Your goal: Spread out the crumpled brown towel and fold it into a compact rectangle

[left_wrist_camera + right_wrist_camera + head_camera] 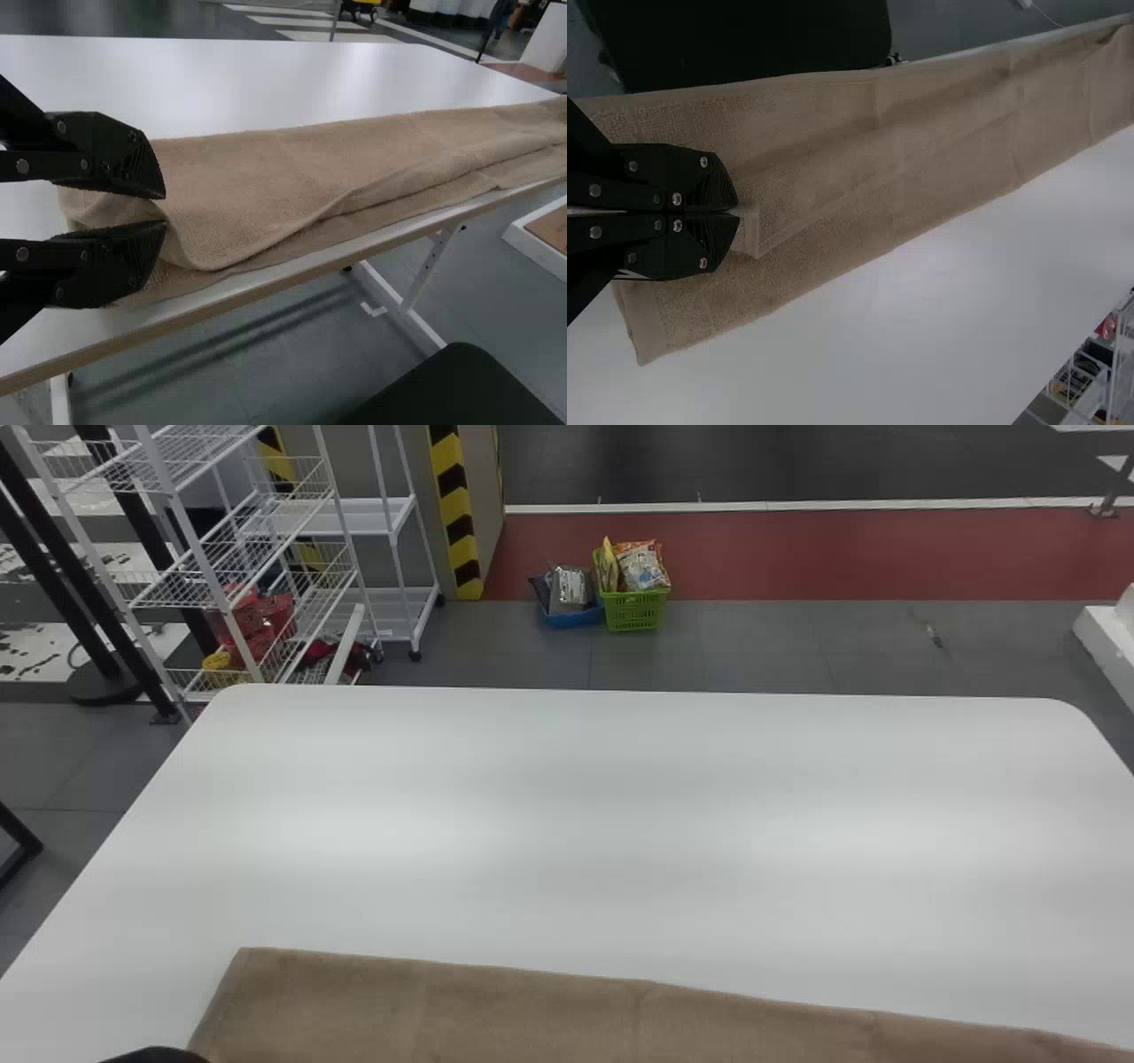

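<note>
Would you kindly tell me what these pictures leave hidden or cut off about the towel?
- Head view: the brown towel's near side, cut off by the bottom edge.
- Left wrist view: the towel's far end, cut off by the picture's edge; its inner layers, hidden under the top fold.
- Right wrist view: the cloth behind the right gripper, hidden by its jaws.

From above, the head view is looking forward and down over a white round-cornered table (567, 806); from opposite ends, nearer wrist views are sharing its brown cloth towel (532, 1014).
</note>
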You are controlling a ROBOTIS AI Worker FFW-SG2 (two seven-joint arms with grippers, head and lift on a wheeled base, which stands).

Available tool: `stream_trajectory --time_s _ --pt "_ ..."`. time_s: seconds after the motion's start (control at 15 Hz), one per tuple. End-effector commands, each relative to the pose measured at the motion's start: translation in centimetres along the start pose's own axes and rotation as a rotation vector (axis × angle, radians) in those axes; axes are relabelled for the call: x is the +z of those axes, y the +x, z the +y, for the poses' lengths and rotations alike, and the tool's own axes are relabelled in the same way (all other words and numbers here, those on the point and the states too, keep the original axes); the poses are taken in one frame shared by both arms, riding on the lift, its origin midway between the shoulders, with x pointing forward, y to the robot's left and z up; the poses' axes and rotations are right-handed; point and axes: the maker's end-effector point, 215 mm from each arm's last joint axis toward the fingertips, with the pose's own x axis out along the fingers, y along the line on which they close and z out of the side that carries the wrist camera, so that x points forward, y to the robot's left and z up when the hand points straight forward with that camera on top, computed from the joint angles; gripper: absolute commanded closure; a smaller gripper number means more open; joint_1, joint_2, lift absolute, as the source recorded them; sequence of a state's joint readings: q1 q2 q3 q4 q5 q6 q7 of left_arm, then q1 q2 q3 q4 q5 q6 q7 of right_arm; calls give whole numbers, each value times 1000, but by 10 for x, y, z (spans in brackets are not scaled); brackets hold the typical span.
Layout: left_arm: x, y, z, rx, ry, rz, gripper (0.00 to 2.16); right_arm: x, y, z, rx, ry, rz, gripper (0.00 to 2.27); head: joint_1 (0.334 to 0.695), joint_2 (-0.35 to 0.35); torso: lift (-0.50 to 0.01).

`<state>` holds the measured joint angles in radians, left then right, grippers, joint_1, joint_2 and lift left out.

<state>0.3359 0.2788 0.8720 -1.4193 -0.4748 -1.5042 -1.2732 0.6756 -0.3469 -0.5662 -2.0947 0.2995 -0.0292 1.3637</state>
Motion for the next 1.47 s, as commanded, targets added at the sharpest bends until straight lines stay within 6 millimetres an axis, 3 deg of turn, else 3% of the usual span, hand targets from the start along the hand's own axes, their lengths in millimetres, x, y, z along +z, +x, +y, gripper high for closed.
stream_trajectory --time_s 0.0,0.07,0.4,0.6,1.0,1.4 --pt "-3 -4 6 27 -5 9 140 -13 -1 5 8 -35 52 1085 695 93 -127" --pt "-3 -4 7 35 -8 9 46 -16 -2 5 8 -33 59 1011 695 93 -127" --pt "-9 -9 18 75 -6 27 53 -36 -15 -7 -21 -29 96 1015 695 52 -127" --pt "-10 -11 18 80 -8 32 70 -38 -19 7 2 -27 87 1018 695 25 -127" --pt "-12 -10 22 99 -17 36 70 -33 -39 30 21 -45 65 1028 695 44 -127" --pt "-13 -4 23 109 -29 28 73 -36 -33 37 37 -79 80 1025 695 35 -127"
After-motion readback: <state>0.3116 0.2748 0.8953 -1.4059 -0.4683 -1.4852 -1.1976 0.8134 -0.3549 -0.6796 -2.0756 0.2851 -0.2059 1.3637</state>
